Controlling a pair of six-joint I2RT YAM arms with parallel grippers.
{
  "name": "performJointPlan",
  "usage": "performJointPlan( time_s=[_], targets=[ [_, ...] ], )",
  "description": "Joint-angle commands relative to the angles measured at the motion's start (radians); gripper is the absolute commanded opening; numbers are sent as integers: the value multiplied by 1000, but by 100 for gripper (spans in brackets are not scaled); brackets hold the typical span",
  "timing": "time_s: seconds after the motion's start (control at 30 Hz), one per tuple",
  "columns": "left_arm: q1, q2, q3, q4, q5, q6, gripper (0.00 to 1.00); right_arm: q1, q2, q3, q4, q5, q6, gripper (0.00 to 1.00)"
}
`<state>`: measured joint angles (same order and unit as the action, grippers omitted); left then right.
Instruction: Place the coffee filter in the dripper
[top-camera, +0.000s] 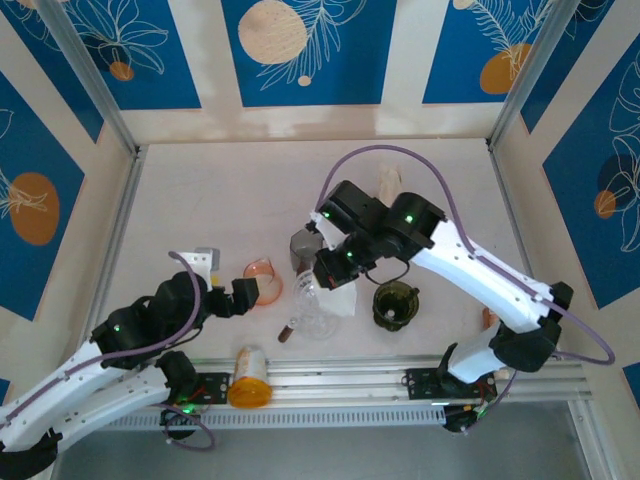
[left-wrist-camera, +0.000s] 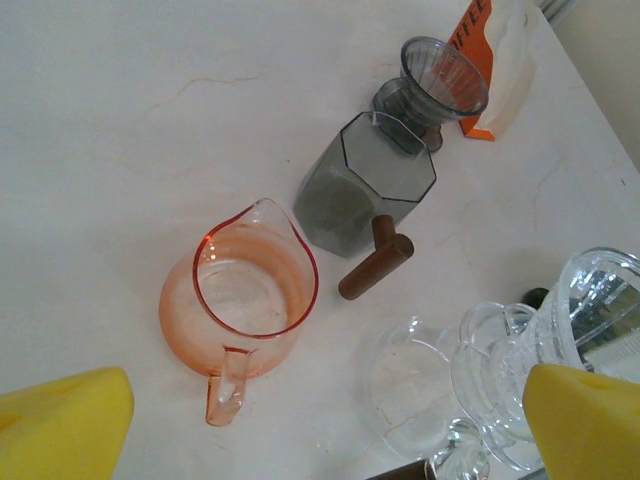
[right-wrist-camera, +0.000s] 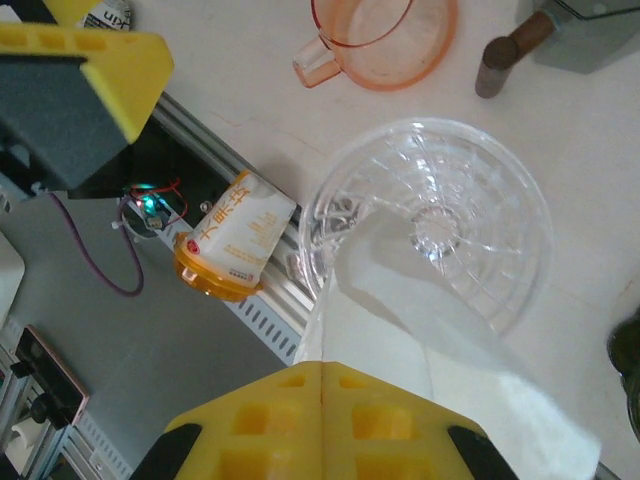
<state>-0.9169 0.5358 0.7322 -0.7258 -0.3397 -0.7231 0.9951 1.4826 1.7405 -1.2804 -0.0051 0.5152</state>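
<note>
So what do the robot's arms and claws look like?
The left arm and right arm have white shells with black joints, tiny green lights and a looping purple cable each. The left claw and right claw have chunky yellow fingers; the right one's are moulded with square pockets.

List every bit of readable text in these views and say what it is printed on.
"FFE": dark capitals on the orange box, cropped by the frame edge and apparently part of "COFFEE".
Red characters on the cream label of the orange bottle: too blurred to read.
Dark lettering on the small packet at the top edge: cropped and too blurred to read.
</note>
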Motion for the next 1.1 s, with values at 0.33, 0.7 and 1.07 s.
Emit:
performJointPlan(
  time_s=[0.33,0.7,1.07],
  targets=[
    [-7,-13,18,23,73,25,100,20,159,-8,76,-58,-29,0],
    [-7,-5,19,37,101,15,100,10,137,-96,172,-17,-6,13],
    [-7,82,68,100,149,38,100,17,-75,-178,224,100,47,53]
  ],
)
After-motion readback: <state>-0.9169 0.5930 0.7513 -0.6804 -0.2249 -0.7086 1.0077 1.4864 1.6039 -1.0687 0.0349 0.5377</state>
